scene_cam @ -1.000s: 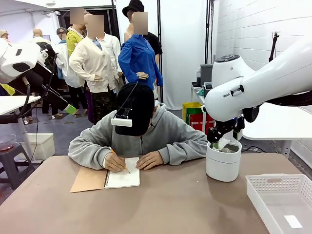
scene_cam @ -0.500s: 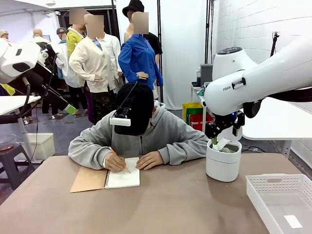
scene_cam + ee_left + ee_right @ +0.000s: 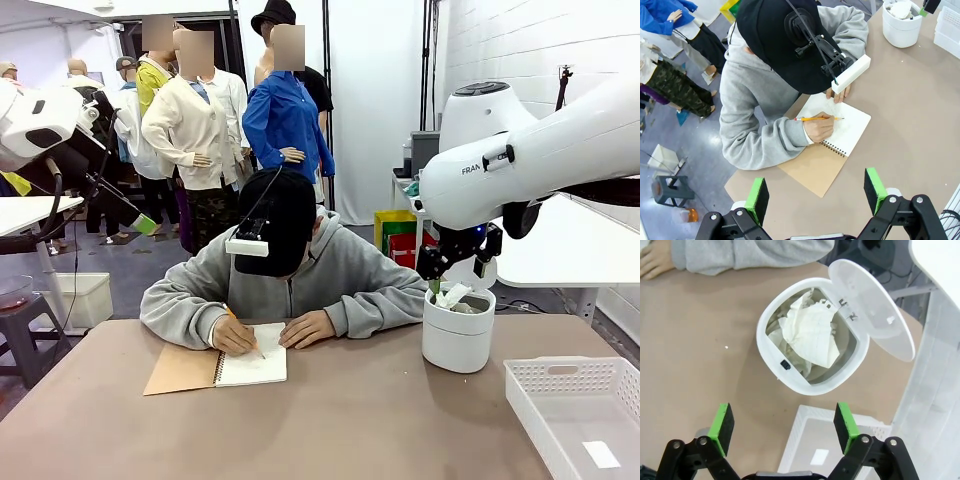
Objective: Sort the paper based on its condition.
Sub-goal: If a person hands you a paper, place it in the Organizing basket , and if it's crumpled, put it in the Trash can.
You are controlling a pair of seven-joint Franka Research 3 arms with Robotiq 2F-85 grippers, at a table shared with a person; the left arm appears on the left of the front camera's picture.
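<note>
Over the table (image 3: 350, 420), the right claw (image 3: 783, 414) hangs apart and empty, crumpled paper (image 3: 807, 337) in the bin (image 3: 767, 357) straight ahead, frame centre.

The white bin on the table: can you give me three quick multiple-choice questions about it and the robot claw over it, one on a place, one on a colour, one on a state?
1. Where is the crumpled paper?
A) in the round white bin
B) on the floor
C) on a chair

2. What colour are the pads of the right gripper?
A) red
B) green
C) blue

3. How does the right gripper stand above the bin?
A) shut on a cup
B) shut on paper
C) open and empty

Answers:
1 A, the wad lies inside the bin, beside its flipped-up lid.
2 B, both pads are bright green.
3 C, its fingers are spread wide with nothing between them.
</note>
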